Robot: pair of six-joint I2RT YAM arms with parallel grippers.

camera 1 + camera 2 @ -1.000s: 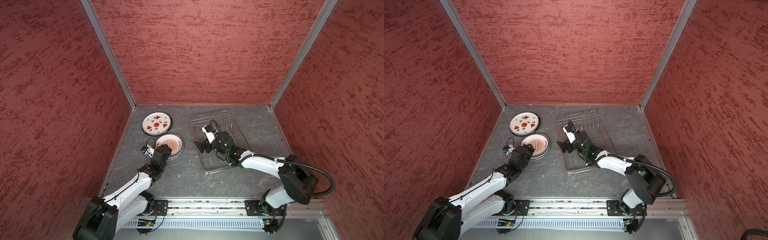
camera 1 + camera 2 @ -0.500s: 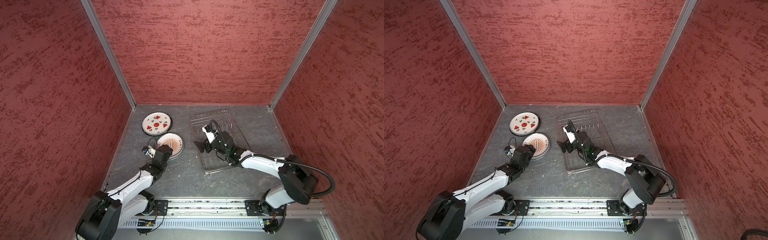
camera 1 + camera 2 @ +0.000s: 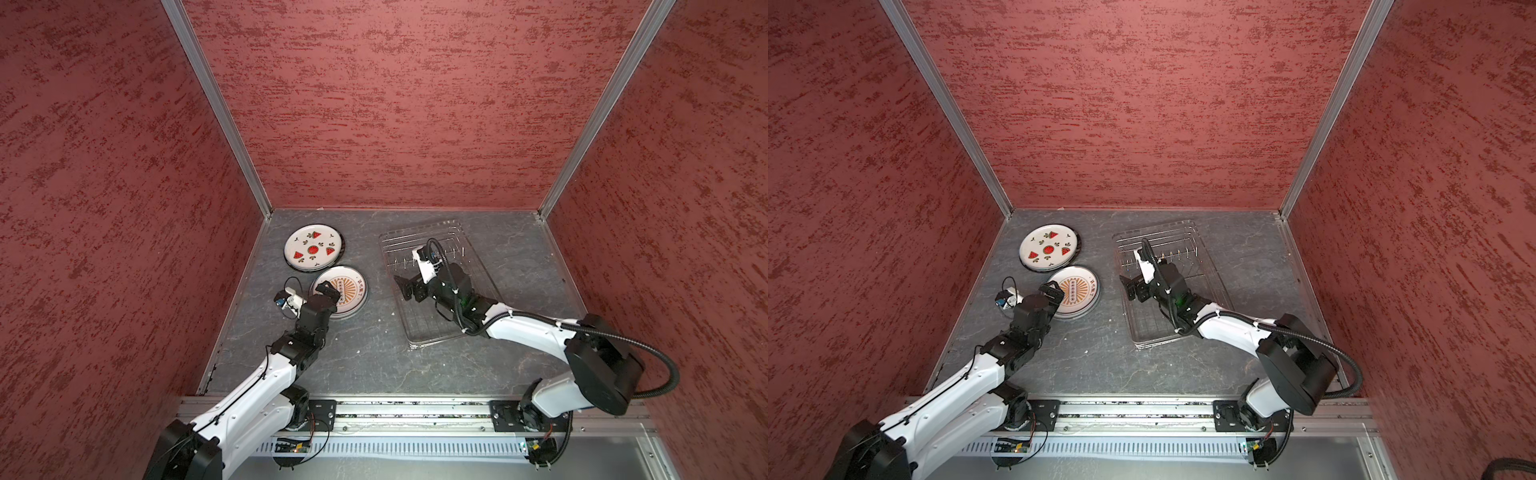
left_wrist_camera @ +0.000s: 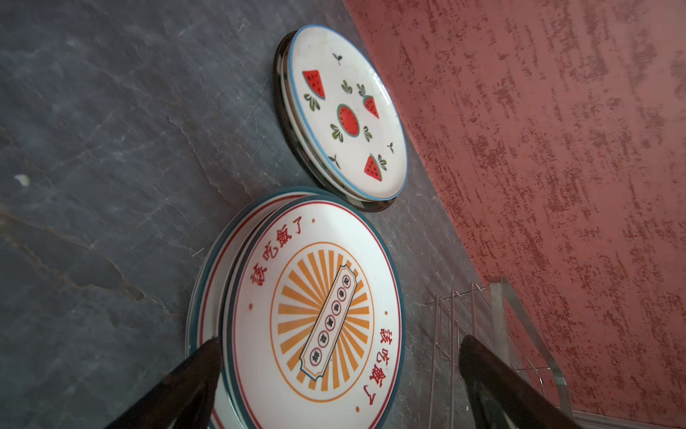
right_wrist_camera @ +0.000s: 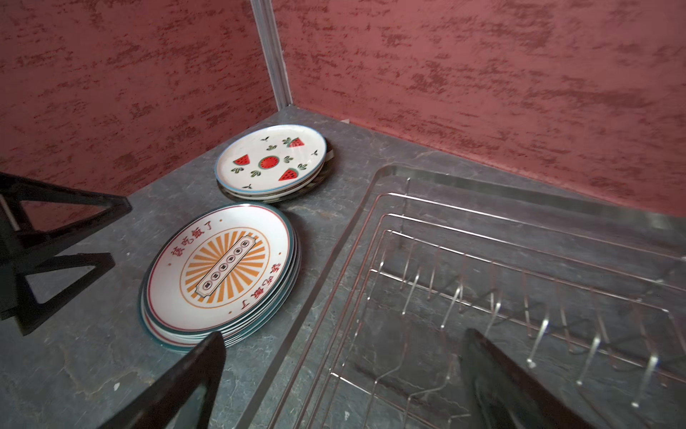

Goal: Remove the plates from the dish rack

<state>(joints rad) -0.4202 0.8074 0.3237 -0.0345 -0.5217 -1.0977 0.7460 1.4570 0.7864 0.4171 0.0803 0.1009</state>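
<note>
Two stacks of plates lie flat on the table's left. One is topped by a watermelon plate (image 3: 313,249) (image 3: 1048,248) (image 4: 347,111) (image 5: 271,161), the other by an orange sunburst plate (image 3: 347,291) (image 3: 1079,291) (image 4: 315,315) (image 5: 222,267). My left gripper (image 3: 326,296) (image 3: 1052,289) (image 4: 341,341) (image 5: 118,230) hangs open over the sunburst stack's near edge, gripping nothing. The wire dish rack (image 3: 424,338) (image 3: 1150,336) (image 4: 497,315) (image 5: 371,185) lies to the right with no plate showing in it. My right gripper (image 3: 405,286) (image 3: 1131,286) (image 5: 343,334) is open and empty over the rack's left edge.
Red textured walls close in the back and both sides of the grey stone-look table (image 3: 374,365). The watermelon stack sits close to the back left corner. A metal rail (image 3: 415,415) with both arm bases runs along the front edge.
My left gripper's jaws have spread wider over the sunburst stack. The right arm has shifted slightly, and the plates have not moved.
</note>
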